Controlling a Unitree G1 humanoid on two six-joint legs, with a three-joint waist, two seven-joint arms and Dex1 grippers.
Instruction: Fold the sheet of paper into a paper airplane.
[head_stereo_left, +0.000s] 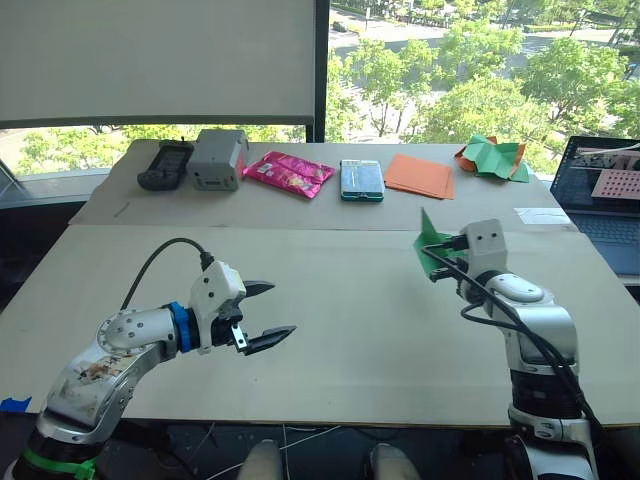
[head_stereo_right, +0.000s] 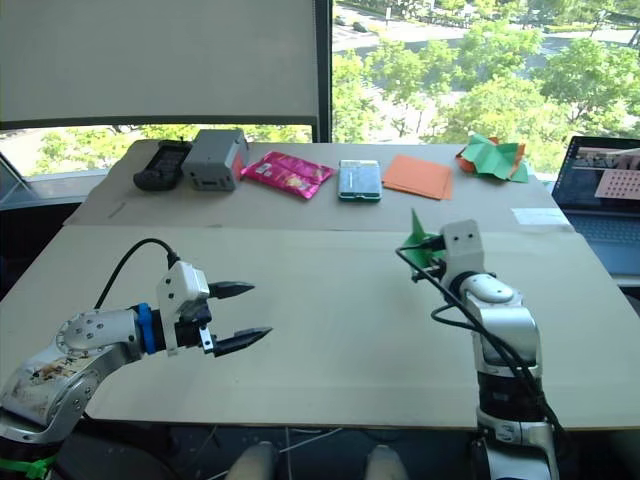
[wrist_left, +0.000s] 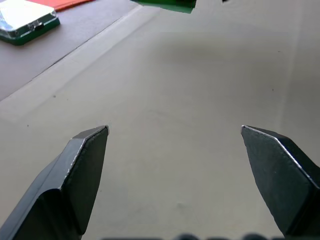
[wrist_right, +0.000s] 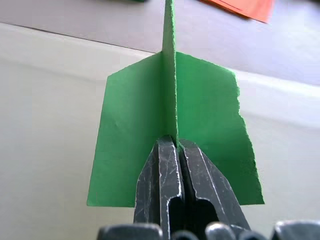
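The sheet of paper is bright green and folded into a paper airplane shape: a central fin stands upright between two flat wings. My right gripper is shut on the fin's lower edge and holds the paper in the air over the right part of the front table. A torn edge runs along one wing. My left gripper is open over the left part of the table, well apart from the paper, with nothing between its fingers.
On the back table lie a black device, a grey box, a pink packet, a green-rimmed case, flat orange sheets and a crumpled green-and-orange heap. A laptop stands at the right.
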